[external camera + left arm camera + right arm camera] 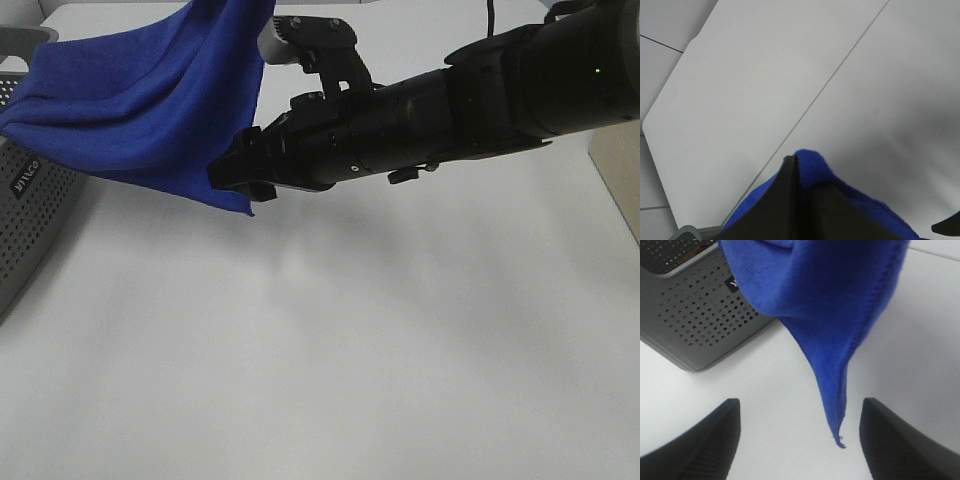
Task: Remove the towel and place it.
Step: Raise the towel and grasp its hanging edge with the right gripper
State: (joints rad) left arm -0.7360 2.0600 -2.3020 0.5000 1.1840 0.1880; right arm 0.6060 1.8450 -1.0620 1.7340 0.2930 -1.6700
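Towel (140, 100) pinched in clenched left gripper (800, 172), hanging corner between spread jaws of right gripper (800, 404), touching neither

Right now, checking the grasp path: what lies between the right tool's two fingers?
A hanging corner of the towel, touching neither finger of the open right tool; the right wrist view shows it.

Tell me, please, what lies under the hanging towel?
Under the towel lie bare white table and the perforated wall of the basket, with the open right gripper at its hanging corner. The basket's inside is mostly covered.
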